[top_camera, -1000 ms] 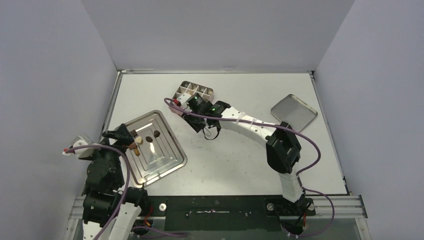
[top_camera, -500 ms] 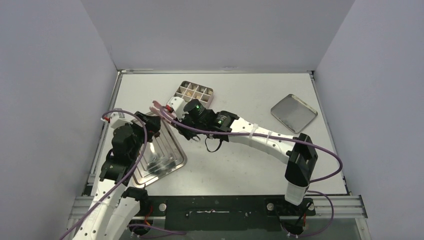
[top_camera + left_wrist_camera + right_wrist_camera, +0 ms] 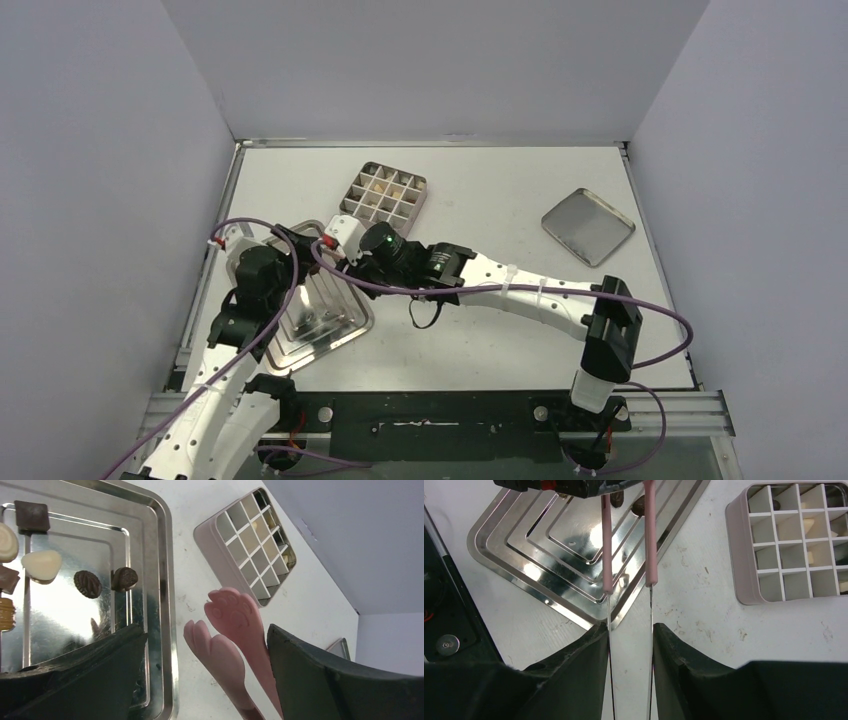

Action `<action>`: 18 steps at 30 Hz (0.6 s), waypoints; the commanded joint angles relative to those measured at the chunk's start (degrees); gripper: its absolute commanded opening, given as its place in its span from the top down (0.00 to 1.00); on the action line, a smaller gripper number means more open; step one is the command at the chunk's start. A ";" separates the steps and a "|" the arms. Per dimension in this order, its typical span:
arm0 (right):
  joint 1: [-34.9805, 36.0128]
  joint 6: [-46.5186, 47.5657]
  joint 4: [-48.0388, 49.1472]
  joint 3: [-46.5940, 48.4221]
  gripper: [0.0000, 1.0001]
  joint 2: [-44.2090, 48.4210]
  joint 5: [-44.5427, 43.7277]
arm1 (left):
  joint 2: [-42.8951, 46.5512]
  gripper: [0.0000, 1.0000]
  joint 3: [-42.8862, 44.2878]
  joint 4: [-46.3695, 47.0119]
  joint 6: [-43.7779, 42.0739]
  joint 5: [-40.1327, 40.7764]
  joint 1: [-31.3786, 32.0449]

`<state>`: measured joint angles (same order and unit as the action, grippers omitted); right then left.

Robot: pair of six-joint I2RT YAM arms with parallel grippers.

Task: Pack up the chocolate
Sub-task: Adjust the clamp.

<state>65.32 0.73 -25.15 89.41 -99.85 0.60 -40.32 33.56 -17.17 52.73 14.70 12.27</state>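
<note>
Chocolate pieces loose on the tray, more in the gridded tin.
On the tray's flat middle: a dark square, two cream-white pieces, two dark ridged rounds side by side nearest the tin-side rim, and brown and tan pieces cut off by the frame edge. In the tin, cream pieces and one dark piece sit in separate cells.

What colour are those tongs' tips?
The tongs have pink, paw-patterned tips; left wrist view shows them best.
</note>
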 commanded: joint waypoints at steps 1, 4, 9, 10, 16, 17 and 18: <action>-0.28 -2.30 9.46 -3.09 0.65 7.71 -5.24 | 0.30 0.11 1.55 -4.18 -0.93 4.33 0.03; -0.26 -3.34 13.96 -6.21 0.65 8.81 -4.21 | 0.22 0.11 0.90 -5.42 -0.96 4.15 0.03; -0.26 -3.71 15.26 -6.49 0.65 7.09 -2.53 | 0.14 0.12 -0.35 -6.29 -0.96 3.19 -0.05; -0.20 -3.80 15.24 -6.40 0.65 6.64 -2.47 | 0.26 0.12 -0.16 -6.49 -1.08 3.23 -0.02; -0.26 -3.98 13.72 -4.97 0.66 2.78 -2.48 | 2.62 0.12 6.45 -10.49 -6.70 5.59 0.03; -0.22 -3.98 13.61 -4.63 0.66 2.09 -2.45 | 3.14 0.12 8.17 -11.47 -8.19 6.28 -0.02; -0.26 -4.01 13.44 -4.30 0.66 1.16 -2.45 | 3.66 0.12 9.81 -12.42 -9.75 7.05 0.01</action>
<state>65.34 -2.39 -15.77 82.32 -96.29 -0.75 -39.11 35.31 -25.85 49.74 18.70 12.27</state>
